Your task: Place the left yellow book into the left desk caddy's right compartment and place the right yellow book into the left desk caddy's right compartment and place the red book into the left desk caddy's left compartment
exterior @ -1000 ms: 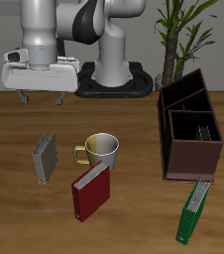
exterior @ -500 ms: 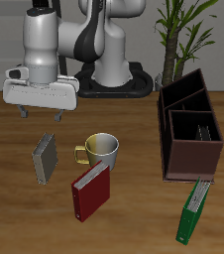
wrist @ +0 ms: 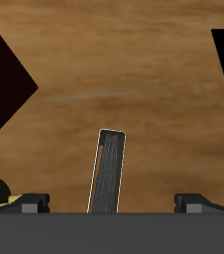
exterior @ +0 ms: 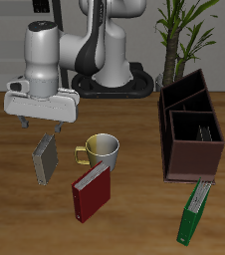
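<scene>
- Since the earlier frames my gripper [exterior: 40, 126] has come down and forward; it now hangs just above the right yellow book [exterior: 46, 158], while the books, the mug and the caddy lie where they were.
- Fingers stand wide apart and empty: in the wrist view both fingertips [wrist: 32, 201] are well to either side of the book [wrist: 108, 171].
- For a good grasp I would centre the thin spine between the fingers before I descend, go straight down, and close across the thin side, not along it.
- It looks small and thin, with a grey cover and a tan edge, standing on the wooden table [exterior: 134, 214] a little tilted, so I think a bump could tip it.
- Beside it is the yellow mug [exterior: 100, 150], and the red book [exterior: 90, 191] is nearer the front edge.
- Left desk caddy [exterior: 190, 127] is well apart, across the table; the front compartment holds something grey.
</scene>
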